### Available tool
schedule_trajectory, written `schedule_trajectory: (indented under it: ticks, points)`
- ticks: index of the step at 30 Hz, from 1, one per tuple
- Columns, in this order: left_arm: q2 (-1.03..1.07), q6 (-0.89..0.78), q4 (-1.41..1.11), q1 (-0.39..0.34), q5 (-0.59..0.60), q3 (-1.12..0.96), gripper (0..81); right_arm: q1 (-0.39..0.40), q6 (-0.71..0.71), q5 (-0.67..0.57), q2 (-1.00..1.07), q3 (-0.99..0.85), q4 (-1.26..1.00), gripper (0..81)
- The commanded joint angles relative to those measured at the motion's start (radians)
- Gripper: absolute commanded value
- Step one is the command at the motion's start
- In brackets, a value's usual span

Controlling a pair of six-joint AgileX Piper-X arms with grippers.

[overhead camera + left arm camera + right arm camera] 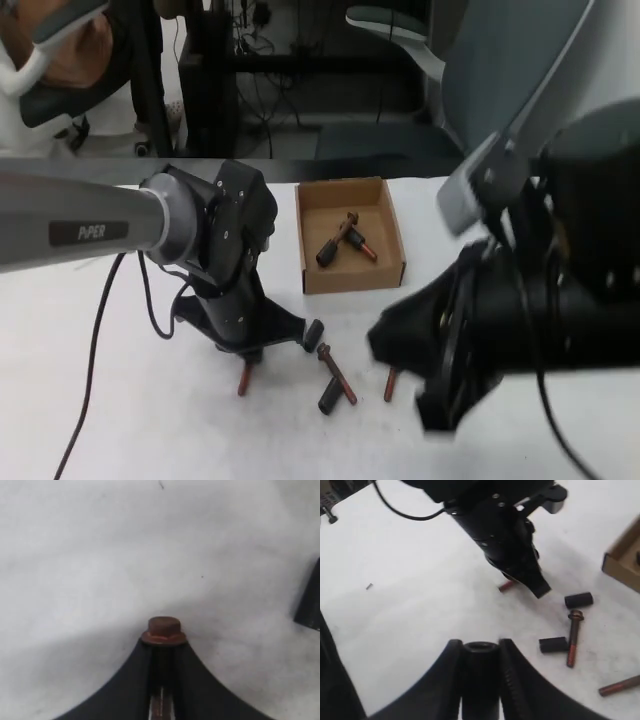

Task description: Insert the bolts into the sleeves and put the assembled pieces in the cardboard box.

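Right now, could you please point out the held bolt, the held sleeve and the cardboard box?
Bolt (pixel 164 626), left wrist view, on its hex head.
Sleeve (pixel 481 647), right wrist view, on its open end.
Cardboard box (pixel 350 278), high view, front wall.

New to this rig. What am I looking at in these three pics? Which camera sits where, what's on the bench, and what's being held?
These are two robot arms at a white bench: the left arm and the right arm. The high view looks down from behind them. The other two pictures come from a camera on each arm's wrist, looking along its pincer.

The left pincer is shut on a rusty bolt. The right pincer is shut on a black sleeve.

Loose on the bench are a loose bolt beside a short sleeve, another sleeve and another bolt. The cardboard box already holds assembled pieces.
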Motion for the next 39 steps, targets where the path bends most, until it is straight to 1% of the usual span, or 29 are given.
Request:
schedule_trajectory:
  ticks: [1, 2, 3, 5, 6, 8, 12, 14, 15, 18, 20, 23, 25, 26, 29, 30, 33, 35, 37, 39]
  points:
    - [0.039, 0.014, -0.066, -0.008, 0.041, 0.006, 1.7, 0.074, -0.014, 0.016, -0.037, 0.063, -0.124, 0.0]
    - [0.039, 0.033, -0.093, -0.008, 0.082, 0.006, 1.7, 0.1, -0.014, 0.02, -0.055, 0.101, -0.191, 0.0]
    - [0.039, 0.046, -0.119, -0.008, 0.147, 0.006, 1.7, 0.12, -0.014, 0.033, -0.074, 0.135, -0.249, 0.0]
    - [0.033, 0.047, -0.175, -0.004, 0.299, 0.006, 1.7, 0.17, -0.006, 0.093, -0.129, 0.226, -0.396, 0.0]
    - [0.025, 0.047, -0.196, -0.003, 0.341, 0.011, 1.7, 0.19, 0.017, 0.133, -0.16, 0.269, -0.456, 0.0]
    - [-0.013, 0.049, -0.234, -0.004, 0.381, 0.033, 1.7, 0.213, 0.077, 0.242, -0.226, 0.342, -0.515, 0.0]
    - [-0.15, 0.086, -0.383, -0.004, 0.437, 0.141, 1.7, 0.228, 0.079, 0.314, -0.33, 0.444, -0.526, 0.0]
    - [-0.245, 0.083, -0.5, -0.004, 0.462, 0.223, 1.7, 0.227, 0.106, 0.375, -0.365, 0.476, -0.526, 0.0]
    - [-0.284, 0.084, -0.568, -0.004, 0.47, 0.265, 1.7, 0.227, 0.125, 0.404, -0.38, 0.49, -0.526, 0.0]
    - [-0.434, 0.054, -0.808, -0.009, 0.515, 0.385, 1.7, 0.227, 0.123, 0.492, -0.405, 0.522, -0.53, 0.0]
    - [-0.52, -0.006, -1.057, -0.025, 0.551, 0.469, 1.7, 0.227, 0.119, 0.527, -0.408, 0.542, -0.542, 0.0]
    - [-0.59, -0.098, -1.396, -0.072, 0.531, 0.552, 1.7, 0.227, 0.116, 0.537, -0.397, 0.575, -0.649, 0.0]
    - [-0.6, -0.139, -1.554, -0.114, 0.477, 0.581, 1.7, 0.227, 0.118, 0.537, -0.385, 0.597, -0.761, 0.0]
    - [-0.599, -0.159, -1.586, -0.133, 0.441, 0.588, 1.7, 0.227, 0.118, 0.537, -0.379, 0.603, -0.82, 0.0]
    - [-0.593, -0.173, -1.579, -0.199, 0.313, 0.592, 1.7, 0.227, 0.112, 0.535, -0.343, 0.607, -0.93, 0.0]
    - [-0.588, -0.173, -1.576, -0.221, 0.277, 0.592, 1.7, 0.227, 0.09, 0.535, -0.327, 0.607, -0.959, 0.0]
    - [-0.577, -0.148, -1.578, -0.273, 0.239, 0.59, 1.7, 0.227, -0.017, 0.535, -0.276, 0.607, -1.039, 0.0]
    - [-0.574, -0.109, -1.583, -0.296, 0.233, 0.59, 1.7, 0.227, -0.076, 0.535, -0.242, 0.607, -1.088, 0.0]
    - [-0.574, -0.079, -1.583, -0.312, 0.233, 0.59, 1.7, 0.227, -0.143, 0.535, -0.207, 0.607, -1.127, 0.0]
    - [-0.574, -0.08, -1.589, -0.322, 0.24, 0.59, 1.7, 0.227, -0.168, 0.535, -0.181, 0.607, -1.145, 0.0]
